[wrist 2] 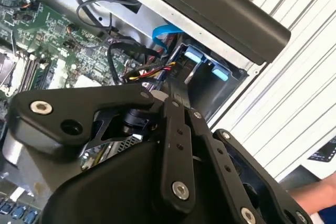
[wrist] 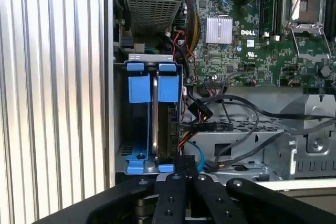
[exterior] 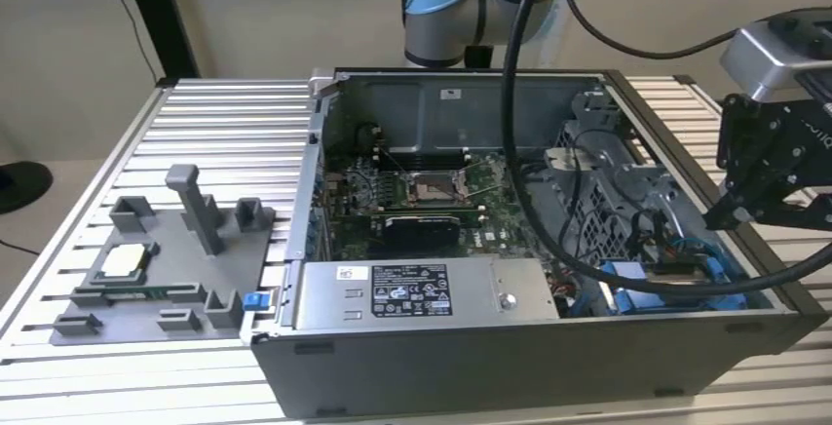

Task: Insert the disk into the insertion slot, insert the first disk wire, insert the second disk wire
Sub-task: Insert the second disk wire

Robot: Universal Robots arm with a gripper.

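Above the case's corner at the exterior view's right, the gripper point(exterior: 731, 218) hangs tilted — jaws together, holding nothing. The disk point(wrist: 167, 124) stands on edge in the insertion slot point(wrist: 137, 129) — blue tabs up.

Disk point(wrist: 167, 124) upright in insertion slot point(wrist: 137, 103); hand point(wrist: 181, 174) just beside.

A plain beige wall point(exterior: 260, 16) closes off the back, with a dark upright post point(exterior: 159, 16) standing against it. Underneath everything runs a ribbed metal table point(exterior: 195, 123), and a strip of pale floor point(exterior: 33, 220) shows off its far edge at the exterior view's left.
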